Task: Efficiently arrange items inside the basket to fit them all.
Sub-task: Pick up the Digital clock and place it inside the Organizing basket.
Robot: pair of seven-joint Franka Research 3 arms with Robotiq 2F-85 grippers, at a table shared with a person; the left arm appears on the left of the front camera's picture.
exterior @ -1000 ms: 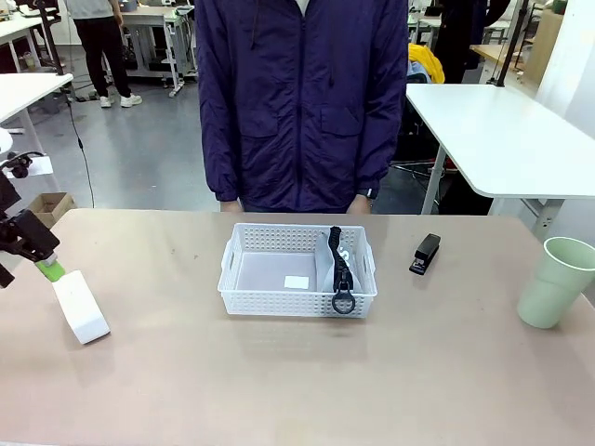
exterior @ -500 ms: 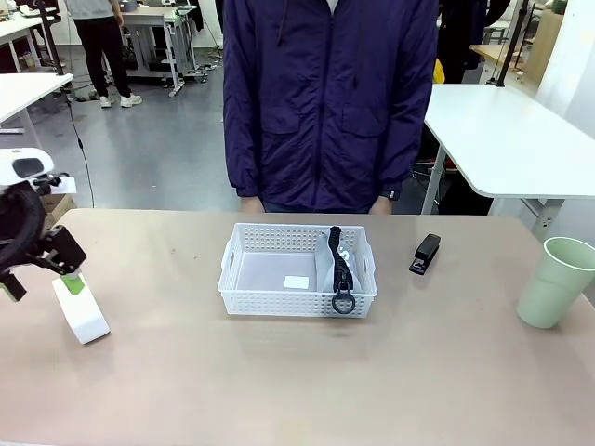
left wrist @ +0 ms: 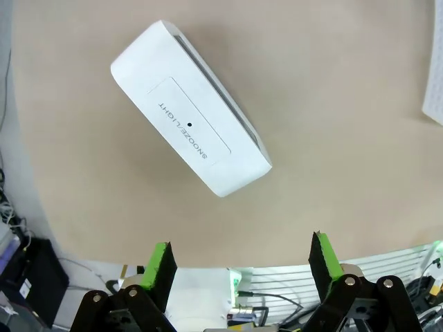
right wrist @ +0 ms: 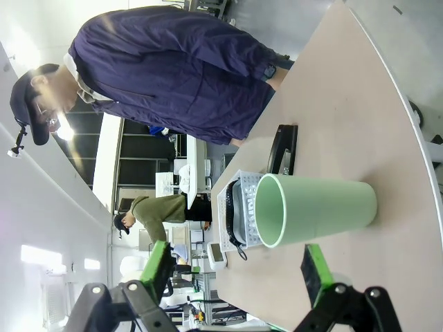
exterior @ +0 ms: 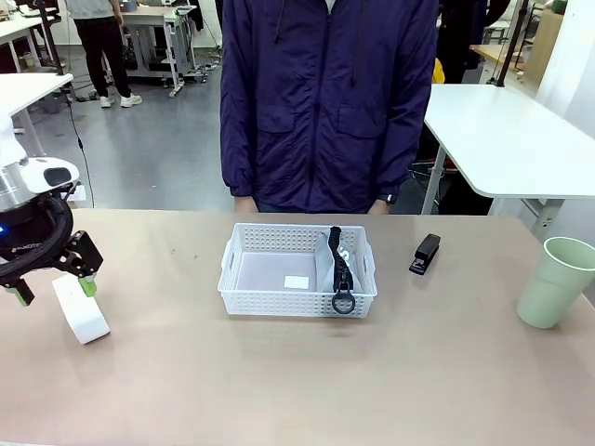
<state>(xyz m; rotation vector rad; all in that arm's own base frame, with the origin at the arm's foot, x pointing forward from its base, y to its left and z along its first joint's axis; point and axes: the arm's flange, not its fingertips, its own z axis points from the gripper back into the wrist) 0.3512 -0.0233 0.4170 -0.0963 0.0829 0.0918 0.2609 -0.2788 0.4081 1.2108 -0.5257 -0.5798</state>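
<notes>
The white basket (exterior: 279, 302) sits mid-table, with the grey pouch (exterior: 327, 267) standing at its right end, zip strap and ring hanging over the front wall. A white block (exterior: 81, 312) lies on the table at far left. My left gripper (exterior: 51, 288) hovers open just above it, and the left wrist view shows the block (left wrist: 190, 138) lying diagonally beyond the open left gripper (left wrist: 242, 266). A black stapler (exterior: 426, 254) lies right of the basket. The pale green cup (exterior: 555, 282) stands at far right. In the right wrist view the cup (right wrist: 315, 207) is just ahead of my open right gripper (right wrist: 237, 270).
A person in a dark blue jacket (exterior: 325, 102) stands at the table's far edge behind the basket, hands down. The right wrist view also shows the stapler (right wrist: 282, 151) and the basket (right wrist: 225, 200) beyond the cup. Bare tabletop (exterior: 297, 381) stretches in front of the basket.
My left arm has come in from the left edge and turned, its open fingers now straddling the air above the white block. The person stepped slightly right. Nothing else moved.
</notes>
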